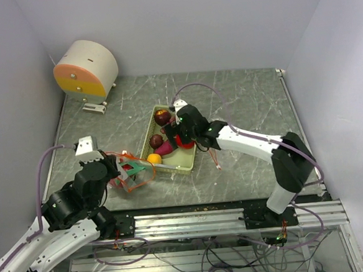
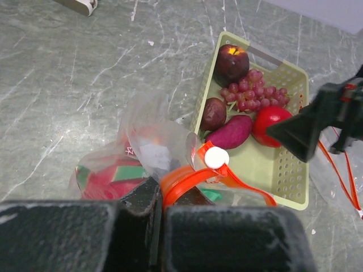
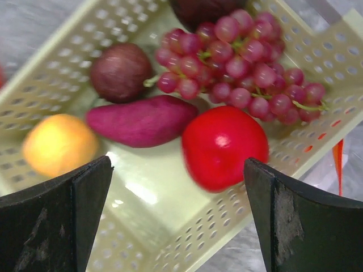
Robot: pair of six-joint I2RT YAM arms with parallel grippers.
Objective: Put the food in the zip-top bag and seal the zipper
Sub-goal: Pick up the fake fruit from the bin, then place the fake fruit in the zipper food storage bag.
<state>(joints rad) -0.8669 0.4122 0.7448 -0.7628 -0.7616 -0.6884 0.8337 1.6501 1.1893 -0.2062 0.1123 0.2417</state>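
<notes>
The picking step is in hand. The right end effector is hovering with its fingers spread wide over the pale green perforated plastic tray. The glossy round red toy apple is sitting just beyond the gap between the tips, at the centre of the right wrist view. Lying around it are the purple toy sweet potato just beside it on the left, the small orange at far left, the purple grape bunch at upper right and a dark round fruit at upper left.

At the bottom of the left wrist view, the left end effector is pinching the orange zipper rim of the clear plastic zip-top bag. The bag is resting on the grey marbled surface just beside the tray. Something red and green is showing through the film, likely a piece already inside.

The next move probably calls for lowering squarely over the slick apple, closing on it, then carrying it to the bag's open mouth.
</notes>
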